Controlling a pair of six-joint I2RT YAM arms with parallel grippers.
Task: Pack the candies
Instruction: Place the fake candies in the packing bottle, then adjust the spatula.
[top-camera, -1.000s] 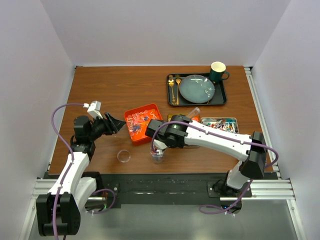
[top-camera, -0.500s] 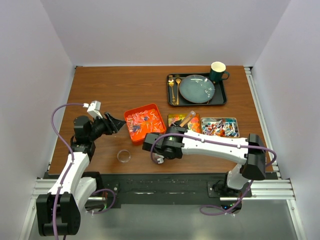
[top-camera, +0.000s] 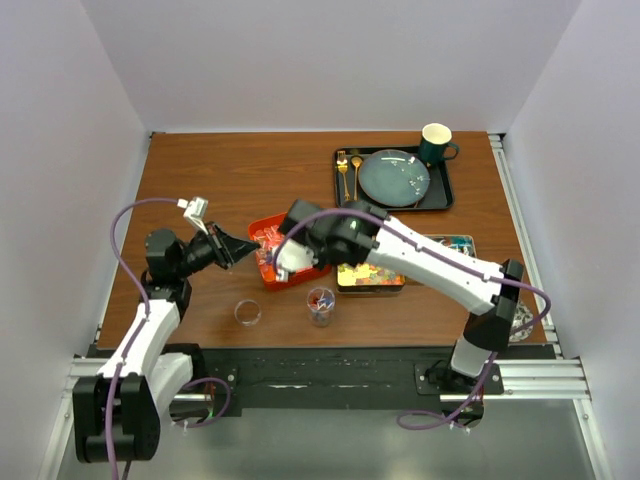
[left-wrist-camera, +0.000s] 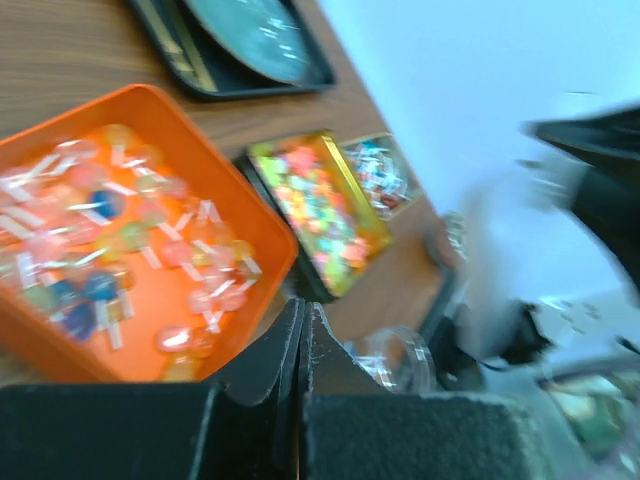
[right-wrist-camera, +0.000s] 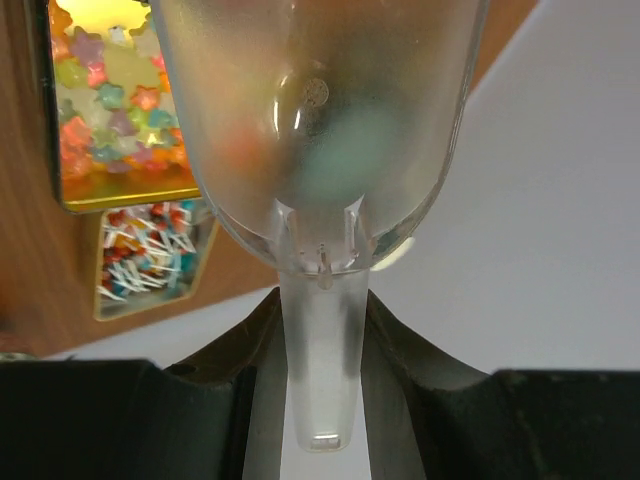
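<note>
The right fingers (right-wrist-camera: 245, 345) pinch the handle of a clear scoop (right-wrist-camera: 315, 130), held to the right of the orange tray (left-wrist-camera: 230, 172). Coloured blurs show through its bowl, but whether it is loaded cannot be told. The left fingers (left-wrist-camera: 270, 360) are pressed together on nothing, just beside that tray.

Packing looks barely begun. A small cup (top-camera: 321, 305) near the front of the surface (top-camera: 230, 180) holds only a few pieces, and a clear dish (top-camera: 248, 312) beside it looks empty.

Most candies (left-wrist-camera: 150, 250) lie unpacked: wrapped sweets in the orange tray, glossy star-shaped gummies in a gold tin (right-wrist-camera: 120, 203), and red-blue-white wrapped pieces in a second tin (right-wrist-camera: 101, 265).
</note>
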